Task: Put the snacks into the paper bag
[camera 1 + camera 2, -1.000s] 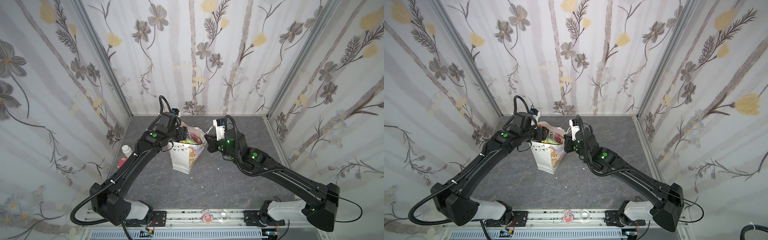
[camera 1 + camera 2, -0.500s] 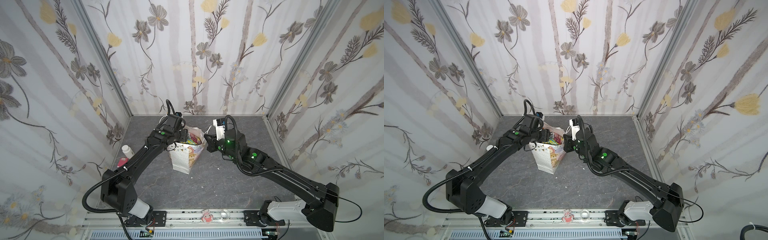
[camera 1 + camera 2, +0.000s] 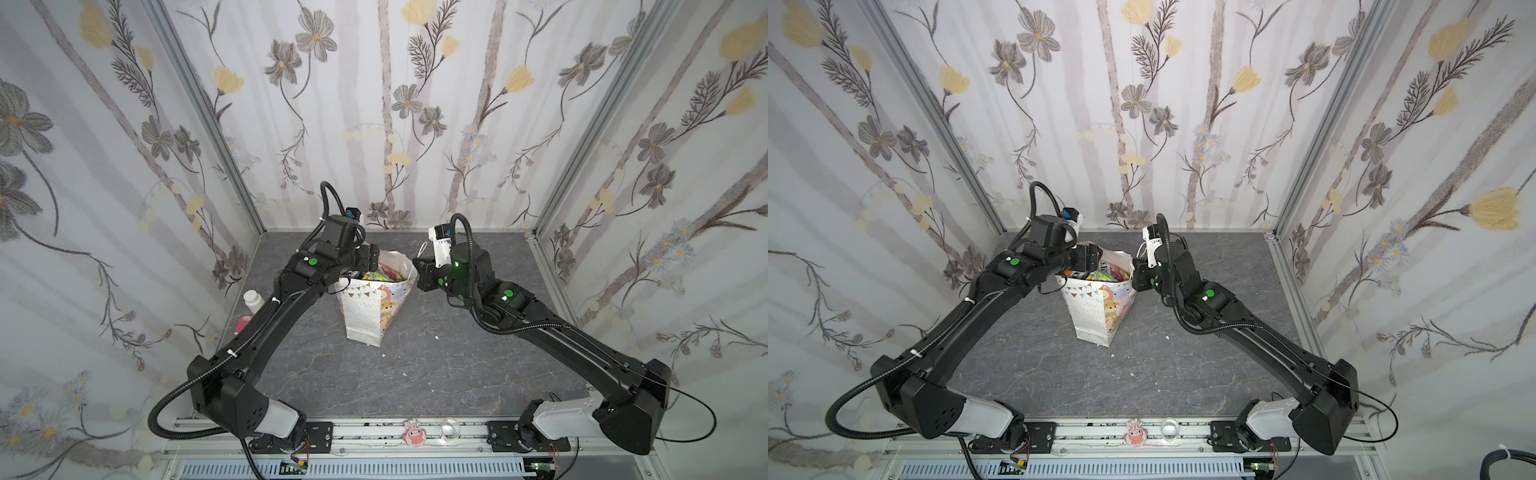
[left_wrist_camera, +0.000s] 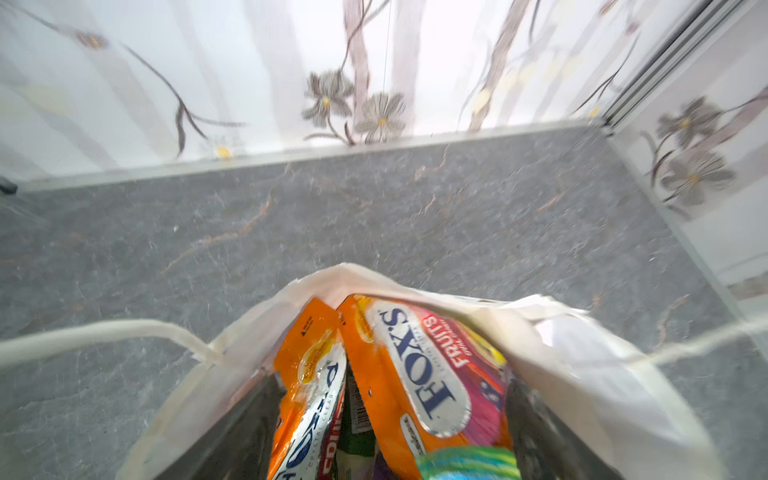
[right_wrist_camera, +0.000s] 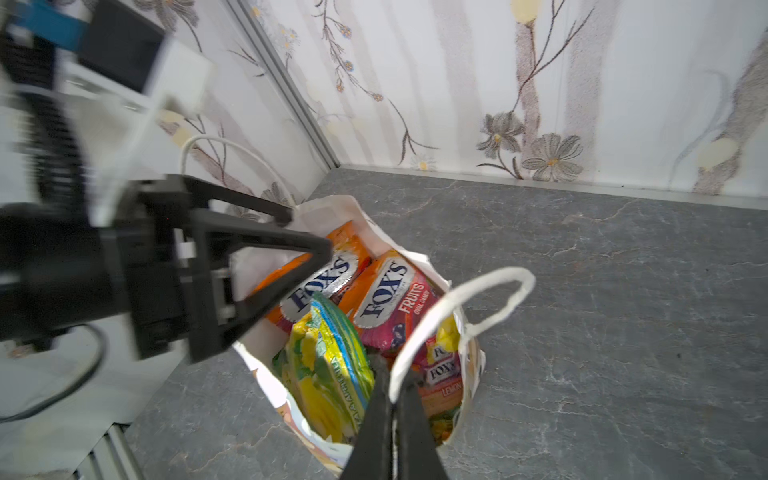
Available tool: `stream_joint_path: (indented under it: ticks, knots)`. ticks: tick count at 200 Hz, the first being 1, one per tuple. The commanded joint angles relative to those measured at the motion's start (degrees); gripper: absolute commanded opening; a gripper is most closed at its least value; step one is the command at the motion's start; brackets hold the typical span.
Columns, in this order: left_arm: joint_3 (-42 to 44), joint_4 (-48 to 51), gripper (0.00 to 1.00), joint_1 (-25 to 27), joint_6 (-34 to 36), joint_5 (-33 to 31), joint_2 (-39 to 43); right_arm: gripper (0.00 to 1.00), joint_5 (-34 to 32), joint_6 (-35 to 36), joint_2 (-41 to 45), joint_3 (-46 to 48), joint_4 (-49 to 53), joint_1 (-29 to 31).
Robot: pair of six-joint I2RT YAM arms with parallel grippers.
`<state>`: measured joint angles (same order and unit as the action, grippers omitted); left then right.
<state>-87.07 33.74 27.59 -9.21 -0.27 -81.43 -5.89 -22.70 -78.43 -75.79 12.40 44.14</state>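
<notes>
Two end effectors, left (image 5: 309, 232) apart, right (image 5: 392, 376) clamped on one paper bag (image 3: 368, 316) of snacks (image 5: 386, 291).

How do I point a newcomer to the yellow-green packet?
Find the white paper bag standing on the grey tabletop. In its open top, next to the orange FOX'S packets, sits the yellow-green packet. Only it has a blue-striped edge.
</notes>
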Motion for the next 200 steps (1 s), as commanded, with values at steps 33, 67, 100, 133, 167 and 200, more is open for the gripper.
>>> stream_joint_path:
  ticks: [33,67,100,133,167,200]
  knots:
    - [5.0,1.8,1.0,-6.3,-2.9,-0.9,13.4,0.0,-1.5,4.7,1.3,-2.3,2.6,-4.4]
    - [14.3,-1.6,1.0,-12.4,-4.6,-5.7,21.2,0.0,-2.7,4.2,6.7,2.2,2.8,-5.5]
    - [18.3,-4.2,1.0,-15.7,-6.6,-3.0,22.9,0.0,-1.5,3.6,9.5,5.2,3.9,-6.2]
    - [18.3,-6.0,1.0,-16.5,-7.6,-2.3,25.3,0.11,-2.0,3.5,11.0,6.3,3.9,-6.3]
    - [23.0,-10.0,1.0,-17.7,-7.8,-7.1,25.0,0.31,0.1,4.0,10.6,2.8,6.2,-6.5]
    - [31.7,-17.9,1.0,-19.6,-8.8,-16.6,25.5,0.68,-2.1,4.4,11.7,1.0,10.1,-6.8]
